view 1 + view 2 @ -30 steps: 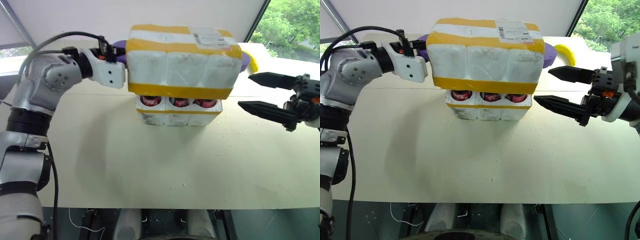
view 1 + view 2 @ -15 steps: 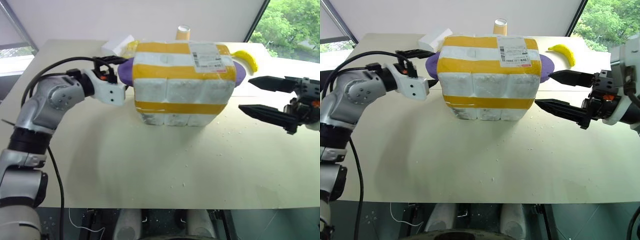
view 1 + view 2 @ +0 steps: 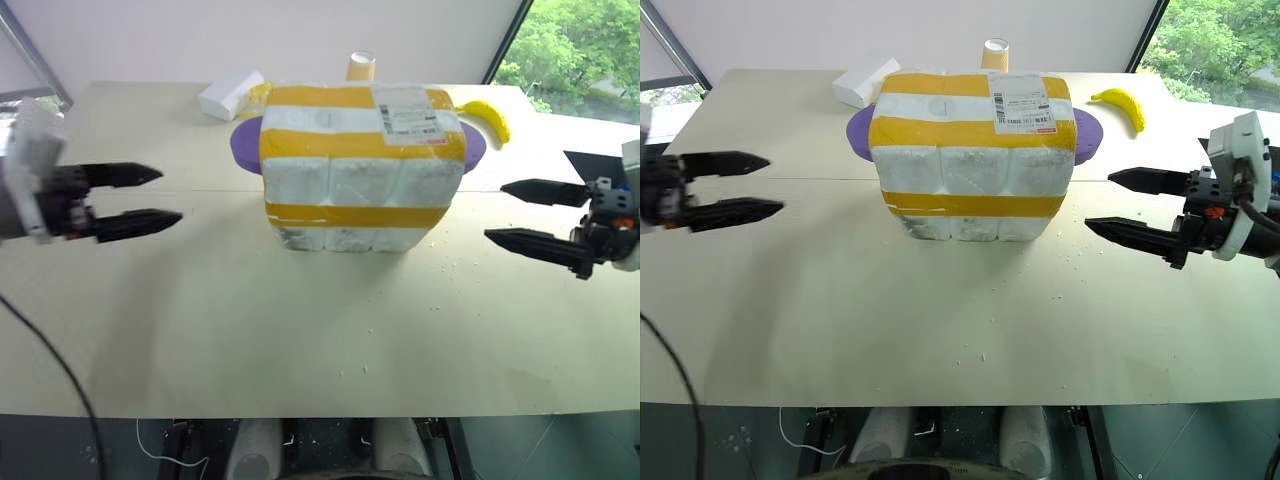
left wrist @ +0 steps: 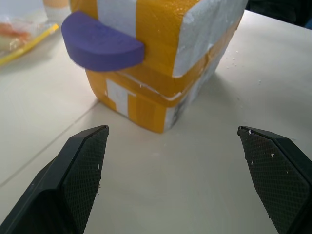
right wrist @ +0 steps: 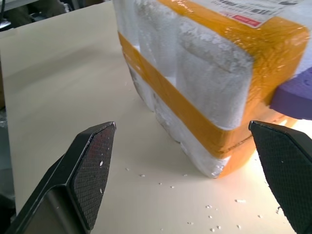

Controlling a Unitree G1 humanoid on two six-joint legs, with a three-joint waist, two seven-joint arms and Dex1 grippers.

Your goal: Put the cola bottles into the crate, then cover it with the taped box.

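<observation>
The taped box (image 3: 362, 150), white foam with wide yellow bands and a shipping label on top, sits squarely over the crate (image 3: 352, 238). Of the crate I see just the white base and its yellow rim band. The cola bottles are hidden inside. My left gripper (image 3: 170, 195) hovers open well to the left of the box, pointing at it and holding nothing. My right gripper (image 3: 495, 211) is open on the opposite side, a short gap from the box. In the left wrist view a box corner (image 4: 195, 44) stands beyond the spread fingers (image 4: 85, 165).
A purple half-disc (image 3: 243, 146) juts out from each end of the box. At the back of the table (image 3: 300, 340) are a small plain white box (image 3: 230, 93), a paper cup (image 3: 361, 65) and a banana (image 3: 490, 118). Foam crumbs lie around the crate.
The taped box came down from above the crate onto it, hiding the bottles. My left gripper let go, opened, rolled and pulled back far to the left. My right gripper sank slightly.
</observation>
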